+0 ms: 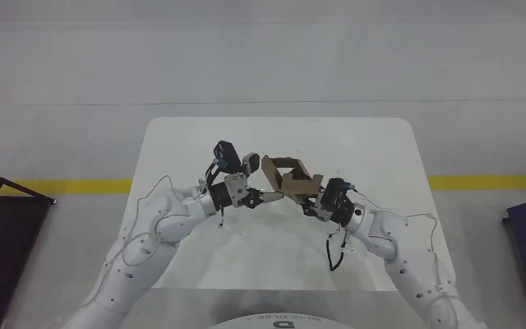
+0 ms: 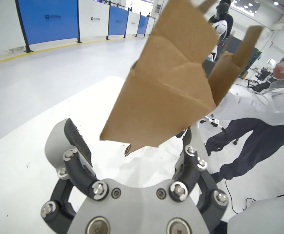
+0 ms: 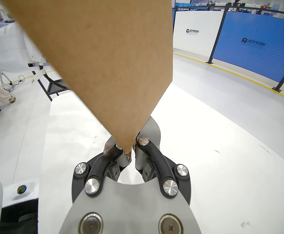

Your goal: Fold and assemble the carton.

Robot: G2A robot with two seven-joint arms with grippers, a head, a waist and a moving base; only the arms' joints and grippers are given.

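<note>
A white bench [image 1: 205, 140] with rounded corners stands on a pale grey floor [image 1: 263, 49]. A yellow line [image 1: 74, 186] runs across the floor, showing on either side of the bench. Farther off stand partition panels [image 2: 47, 22] — blue ones and white ones, held between black posts, with another yellow line at their feet. Bright ceiling lights [image 2: 250, 4] glow at the far end of the hall.
</note>
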